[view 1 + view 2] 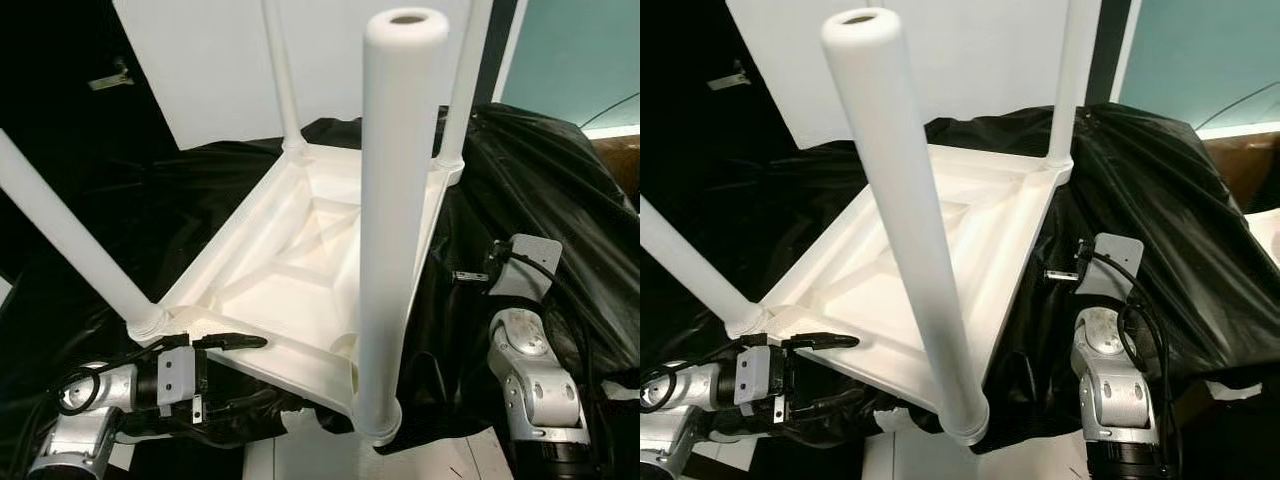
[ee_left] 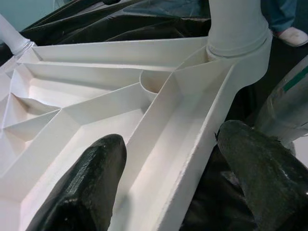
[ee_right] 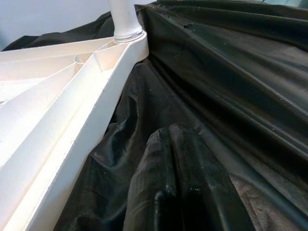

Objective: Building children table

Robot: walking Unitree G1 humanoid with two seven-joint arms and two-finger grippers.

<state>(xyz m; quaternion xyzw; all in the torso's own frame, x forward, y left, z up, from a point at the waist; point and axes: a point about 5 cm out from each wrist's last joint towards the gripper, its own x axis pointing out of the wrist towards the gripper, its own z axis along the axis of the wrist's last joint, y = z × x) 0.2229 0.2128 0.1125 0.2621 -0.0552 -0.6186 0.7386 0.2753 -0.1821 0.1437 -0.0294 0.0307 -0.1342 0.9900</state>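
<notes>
Your left gripper (image 2: 166, 185), lower left, straddles the table (image 1: 300, 290) rim, fingers spread; close firmly before lifting. Right gripper (image 3: 185, 187) rests shut, empty, on black sheet (image 1: 540, 190).

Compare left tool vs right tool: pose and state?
Left tool is open, its fingers straddling the white table rim near the front-left leg. Right tool is shut, fingers together, apart from the table, over the black sheet. Both are low, the left at the table's near side, the right beside its right side.
</notes>
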